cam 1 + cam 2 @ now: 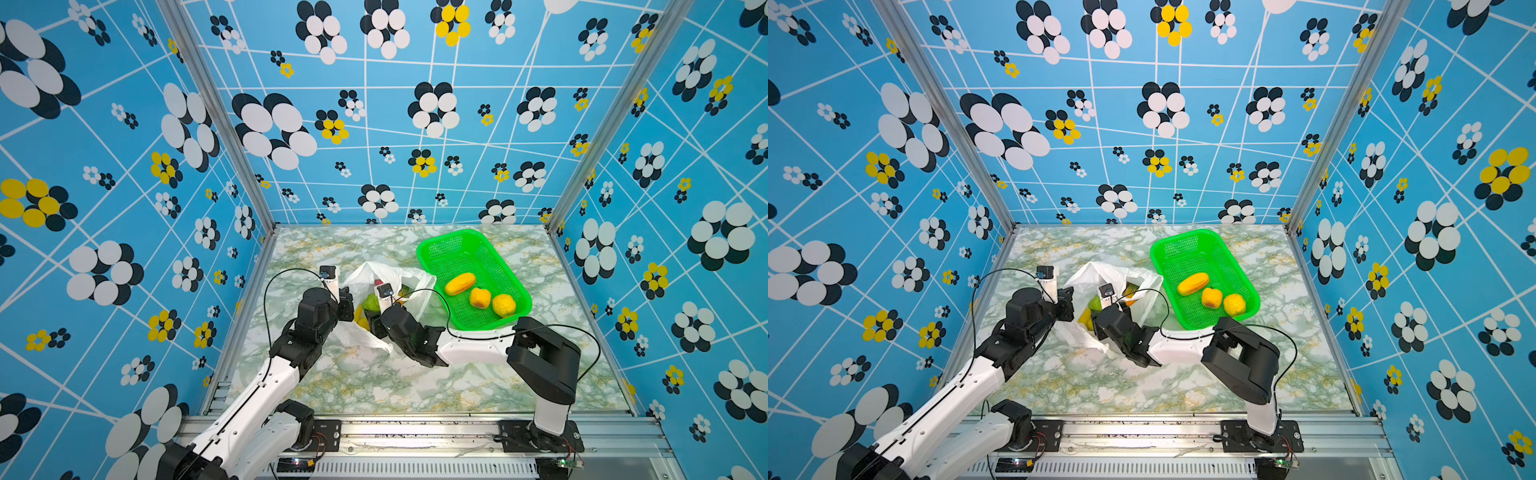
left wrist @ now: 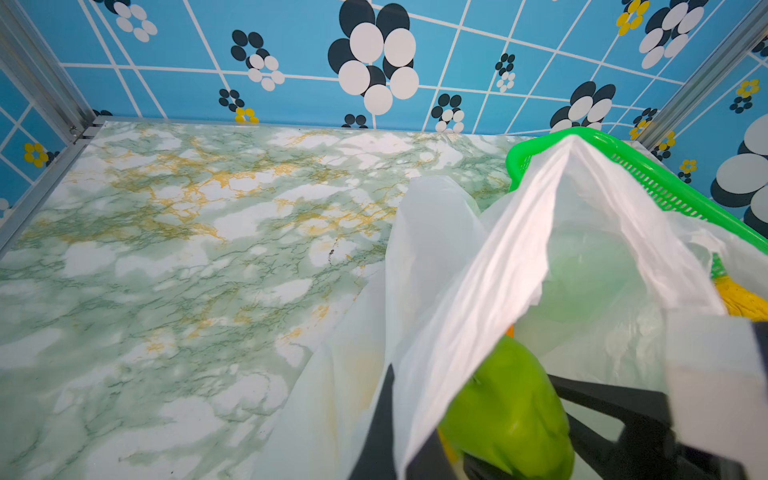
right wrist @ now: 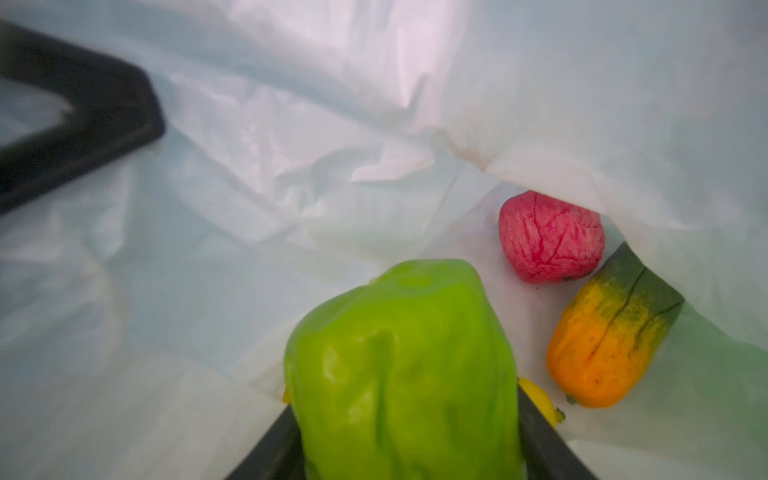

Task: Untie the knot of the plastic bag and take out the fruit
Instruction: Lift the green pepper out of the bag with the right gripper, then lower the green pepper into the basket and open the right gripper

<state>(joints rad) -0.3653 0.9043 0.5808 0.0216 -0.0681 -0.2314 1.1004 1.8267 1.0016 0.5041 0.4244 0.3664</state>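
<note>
The right gripper (image 3: 405, 419) has its jaws closed on the flanks of the green fruit (image 3: 399, 353) inside the plastic bag (image 3: 291, 187). The fruit is glossy and lumpy, probably light and slippery, so it is best held across its broad middle. Just beyond lie a veined pinkish-red fruit (image 3: 550, 237) and a green-orange fruit (image 3: 611, 336); alongside, the left gripper (image 1: 349, 308) pinches the thin, crinkly bag rim, which looks limp and easily torn.

The left arm (image 1: 257, 386) and right arm (image 1: 469, 348) had white link shells with small round holes and black joint housings. A thin black cable (image 1: 270, 291) looped from each wrist. White camera blocks (image 1: 329, 275) were fitted. The right gripper (image 3: 405, 401) had black fingers (image 3: 540, 436). Black base plates (image 1: 328, 434) bore screws and red wiring.
</note>
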